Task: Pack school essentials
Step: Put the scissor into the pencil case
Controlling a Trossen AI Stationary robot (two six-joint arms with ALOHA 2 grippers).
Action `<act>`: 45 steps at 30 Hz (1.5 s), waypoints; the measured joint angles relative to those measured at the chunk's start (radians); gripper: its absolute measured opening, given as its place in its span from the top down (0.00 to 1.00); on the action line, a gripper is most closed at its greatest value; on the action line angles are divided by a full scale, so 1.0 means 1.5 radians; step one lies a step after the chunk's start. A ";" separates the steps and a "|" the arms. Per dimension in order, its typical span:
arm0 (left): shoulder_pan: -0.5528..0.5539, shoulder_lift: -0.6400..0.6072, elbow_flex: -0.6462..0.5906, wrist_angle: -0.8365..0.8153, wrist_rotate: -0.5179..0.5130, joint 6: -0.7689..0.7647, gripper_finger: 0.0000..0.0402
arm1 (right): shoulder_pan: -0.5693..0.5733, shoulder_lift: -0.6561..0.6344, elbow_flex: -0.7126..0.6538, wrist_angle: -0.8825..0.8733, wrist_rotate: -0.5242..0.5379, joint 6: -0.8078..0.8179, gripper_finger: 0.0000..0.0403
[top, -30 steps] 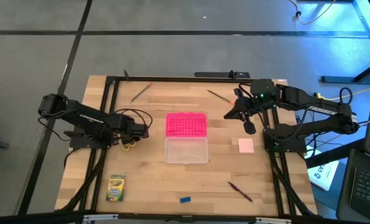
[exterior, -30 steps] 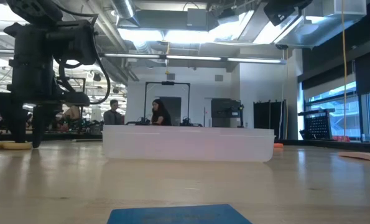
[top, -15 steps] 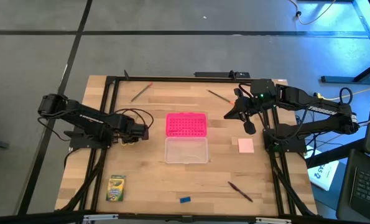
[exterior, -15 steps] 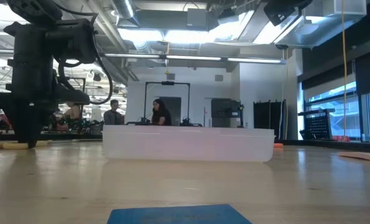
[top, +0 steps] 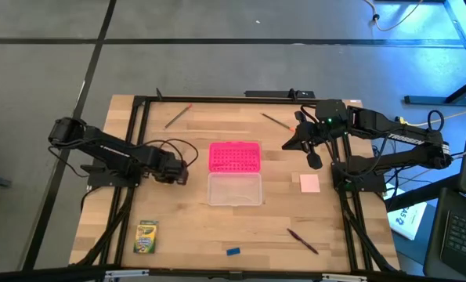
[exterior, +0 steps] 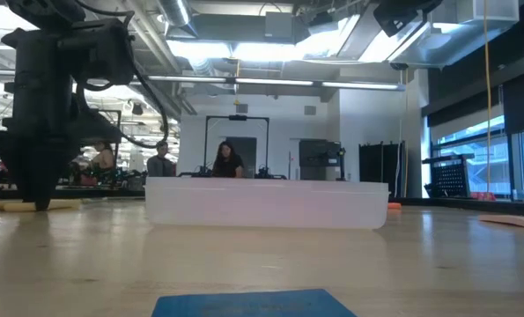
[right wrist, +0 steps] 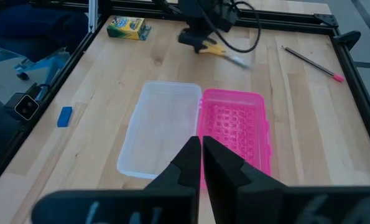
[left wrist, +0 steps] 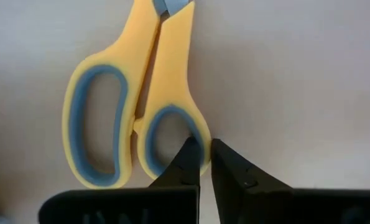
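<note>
Pinching the smaller handle loop of the yellow-handled scissors (left wrist: 138,112), the left claw (left wrist: 204,163) is down on the worktop (top: 279,211), scissors flat beneath it; the right claw (right wrist: 201,155) hangs closed above the table near the pink paper note.

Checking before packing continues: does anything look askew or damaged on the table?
Nothing stands out. The left gripper is shut on the scissors handle rim; the clear box and pink lid sit square, side by side.

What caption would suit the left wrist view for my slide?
Left gripper shut on the rim of one handle loop of the yellow-handled scissors, which lie flat on the table.
</note>
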 joint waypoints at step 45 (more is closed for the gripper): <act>-0.027 0.198 0.447 -0.105 -0.001 0.677 0.98 | 0.001 -0.032 0.000 -0.045 -0.009 0.093 0.95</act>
